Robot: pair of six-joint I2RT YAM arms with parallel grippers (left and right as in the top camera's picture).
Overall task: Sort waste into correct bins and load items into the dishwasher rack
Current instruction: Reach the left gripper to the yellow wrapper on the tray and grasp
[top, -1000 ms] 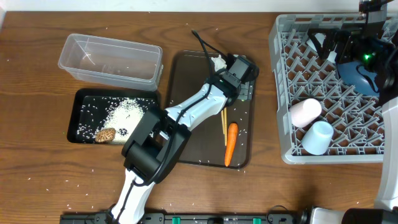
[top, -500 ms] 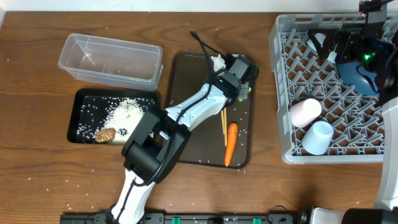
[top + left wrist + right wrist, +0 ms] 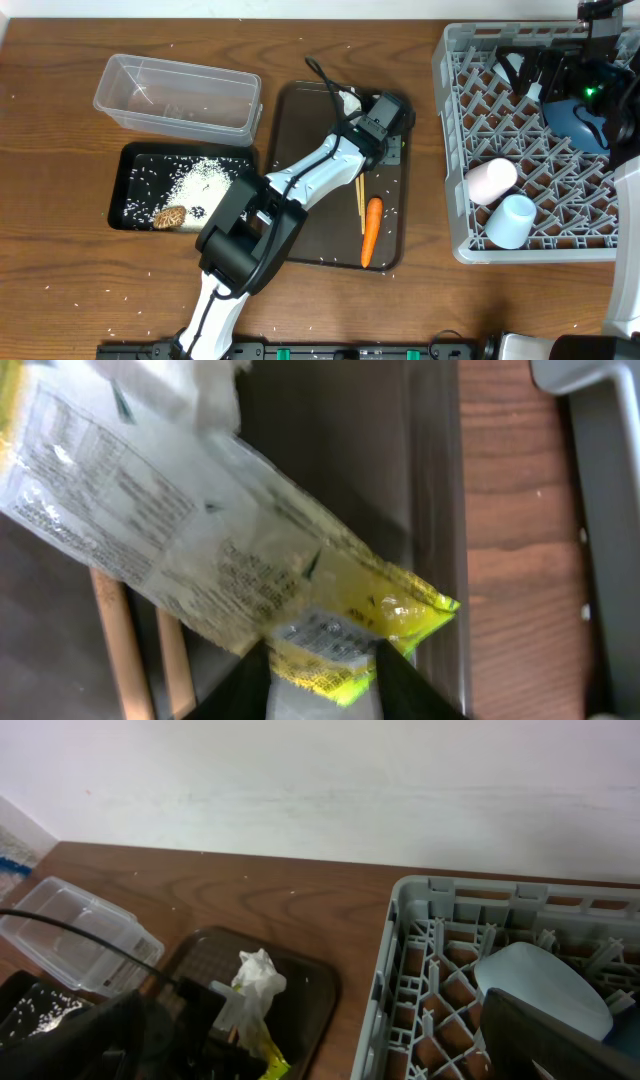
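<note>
At the far left the clear tub (image 3: pixel 178 95) lay on the table, just behind the black tray (image 3: pixel 132 165), which held the white rice grains (image 3: pixel 205 180) and the brown food lump (image 3: pixel 168 216); more grains were scattered over the wood. Next came the brown serving tray (image 3: pixel 305 210), crossed on a slant by the left arm, which hid much of the tray floor from above. The left gripper (image 3: pixel 322 678) was partly open at the yellow end of the yellow-green plastic wrapper (image 3: pixel 230 550) – the wrist view showed the wrapper stretching away over the tray close to its right wall, with the chopsticks (image 3: pixel 115 645) under it. From overhead the wrapper was almost wholly covered by the gripper. The crumpled tissue (image 3: pixel 350 100) sat at the tray's far edge beside the gripper, and the carrot (image 3: pixel 371 230) lay near the front, just beside the chopsticks. Farther right stood the grey rack (image 3: pixel 450 150), holding the pink cup (image 3: pixel 490 181) and the light-blue cup (image 3: pixel 512 220) on their sides, touching. A blue dish (image 3: pixel 578 122) stood deeper in the rack, partly masked by the right arm. The right gripper (image 3: pixel 545 72) hung over the rack's far side – its fingers (image 3: pixel 560 1040), dark and blurred at the frame edges, were spread wide.
</note>
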